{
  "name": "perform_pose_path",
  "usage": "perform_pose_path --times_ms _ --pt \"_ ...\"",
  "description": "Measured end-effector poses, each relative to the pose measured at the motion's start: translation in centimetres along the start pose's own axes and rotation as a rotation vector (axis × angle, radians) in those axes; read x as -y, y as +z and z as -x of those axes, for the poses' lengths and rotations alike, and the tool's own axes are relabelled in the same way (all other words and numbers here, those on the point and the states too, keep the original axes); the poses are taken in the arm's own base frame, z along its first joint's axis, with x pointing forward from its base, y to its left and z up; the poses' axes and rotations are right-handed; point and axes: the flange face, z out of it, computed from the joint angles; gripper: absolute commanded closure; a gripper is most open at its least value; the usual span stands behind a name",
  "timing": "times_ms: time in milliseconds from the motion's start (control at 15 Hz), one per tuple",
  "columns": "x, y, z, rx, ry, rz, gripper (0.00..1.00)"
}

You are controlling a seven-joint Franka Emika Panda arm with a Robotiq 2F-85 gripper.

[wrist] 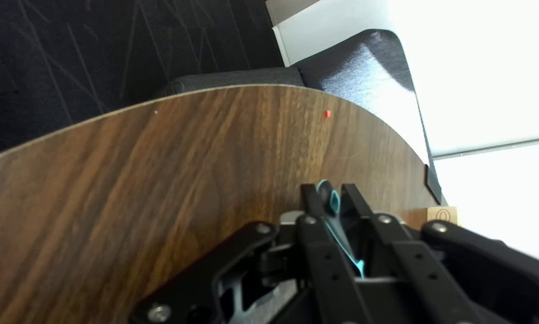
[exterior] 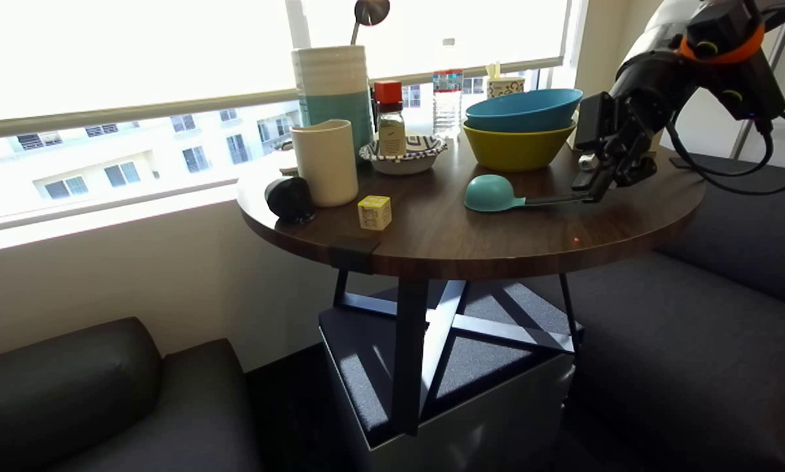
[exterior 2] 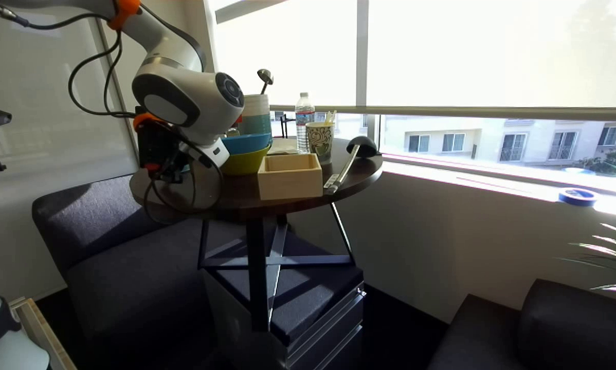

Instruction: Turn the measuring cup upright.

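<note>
Now the pincer point(wrist: 329, 191) grips the overturned measuring cup point(exterior: 489, 195) by its handle point(exterior: 551, 199). Best lift clear of the table point(exterior: 432, 239) before rolling.

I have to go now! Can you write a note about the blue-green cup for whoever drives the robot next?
Gripper: jaws on both sides of the handle; can't tell if they squeeze it.
Measuring cup: upside down on the table, round bottom up.
Done: the handle is between the jaws.
Left: turning it over. Probably grip, lift, roll, then set it down open side up.
</note>
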Motion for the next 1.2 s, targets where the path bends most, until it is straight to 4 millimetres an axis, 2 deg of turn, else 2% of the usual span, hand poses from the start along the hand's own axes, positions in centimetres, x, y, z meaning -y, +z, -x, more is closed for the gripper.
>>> perform_pose_path --times_ms 133,800,1200 --pt "0.0 0.0 0.0 -0.001 -0.001 -0.004 0.97" --pt "0.9 -0.6 0.1 -0.007 -0.037 -0.064 0.97" --pt "4.2 -2.3 2.1 -0.038 -0.248 -0.014 0.97"
